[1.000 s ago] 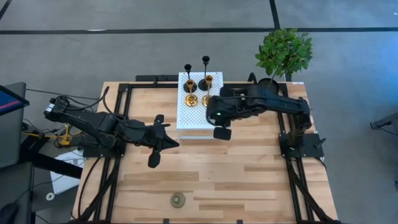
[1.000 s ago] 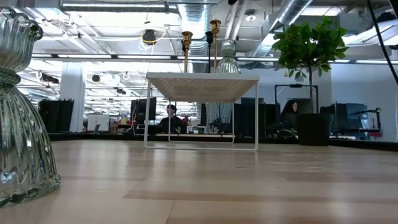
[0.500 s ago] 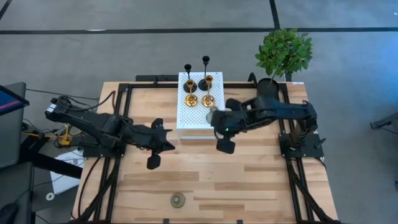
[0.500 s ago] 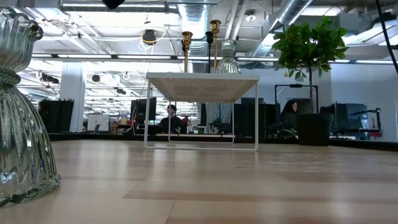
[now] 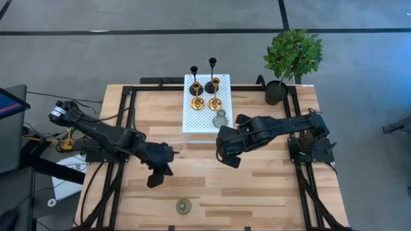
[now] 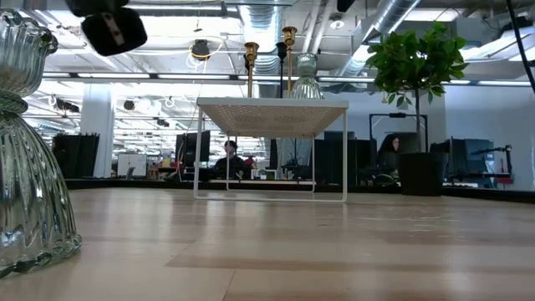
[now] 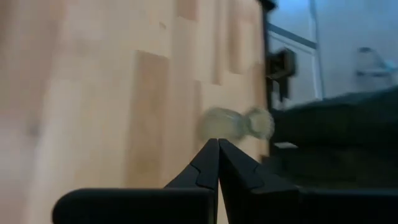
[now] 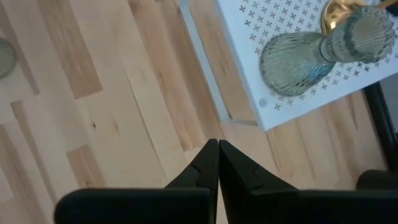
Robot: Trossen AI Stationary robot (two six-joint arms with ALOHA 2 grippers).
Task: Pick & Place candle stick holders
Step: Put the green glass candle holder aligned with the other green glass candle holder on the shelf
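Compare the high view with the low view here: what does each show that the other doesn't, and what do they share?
Only the high view shows both arms whole: the left tool over the near table, the right tool just off the white rack, and the two black holders by their bases. Only the low view shows people at desks beyond the table and the near grey-green holder large, standing upright. Both show the rack carrying the gold holders and a second grey-green holder, the plant, and the wooden table.
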